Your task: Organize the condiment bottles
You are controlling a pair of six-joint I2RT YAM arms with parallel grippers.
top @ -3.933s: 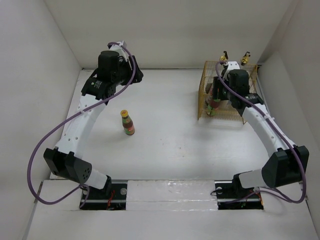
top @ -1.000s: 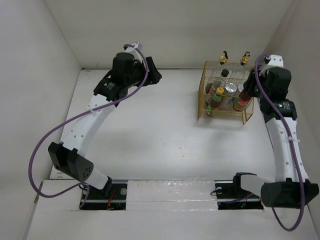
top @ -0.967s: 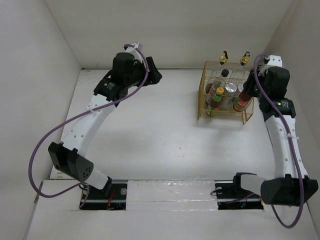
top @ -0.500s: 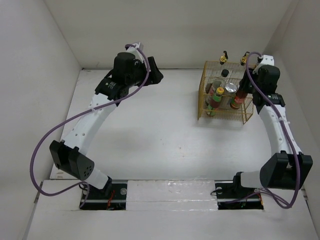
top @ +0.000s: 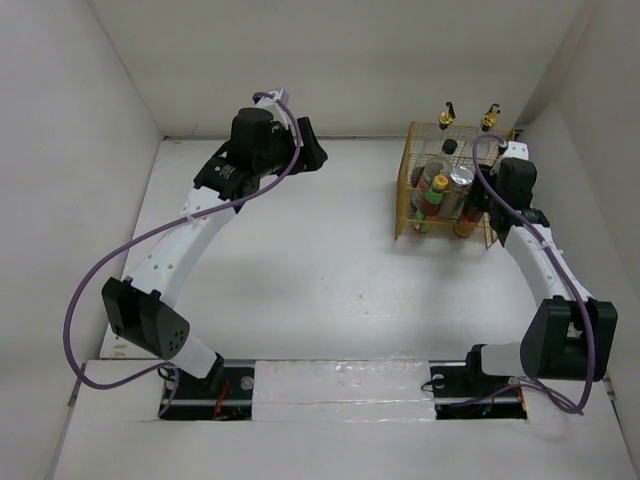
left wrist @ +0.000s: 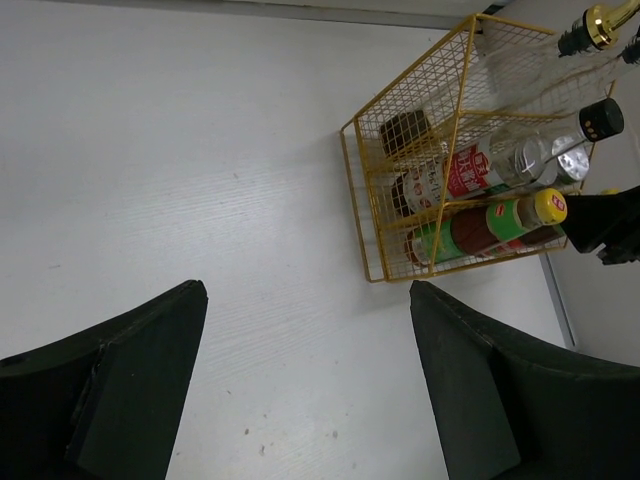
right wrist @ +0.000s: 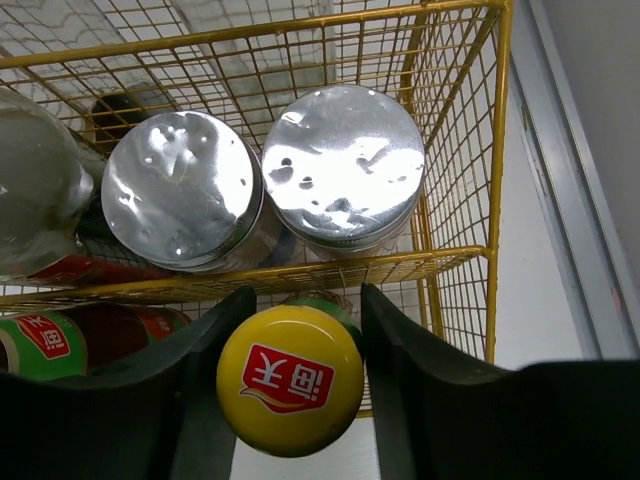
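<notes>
Your right claw (right wrist: 290, 350) is pinching the yellow-capped sauce bottle (right wrist: 290, 392) just under its cap, a finger pressed on each side. That keeps the bottle upright and lets it hang straight down. It hangs at the near right corner of the wire basket (right wrist: 440, 258), right at the front rim, so it would drop in front of the two silver-capped jars (right wrist: 182, 190). You can't tell from here whether its base has touched down, or whether it sits fully inside the front wall.

The rest are already packed in: the second sauce bottle (left wrist: 490, 222), the black-capped one (left wrist: 600, 118) and the two gold-spouted bottles (top: 447, 112) at the back.

Your left claw (left wrist: 300, 380) is spread wide and holds nothing — it hangs over the bare table (left wrist: 200, 150), well apart from the basket, out of the way.
</notes>
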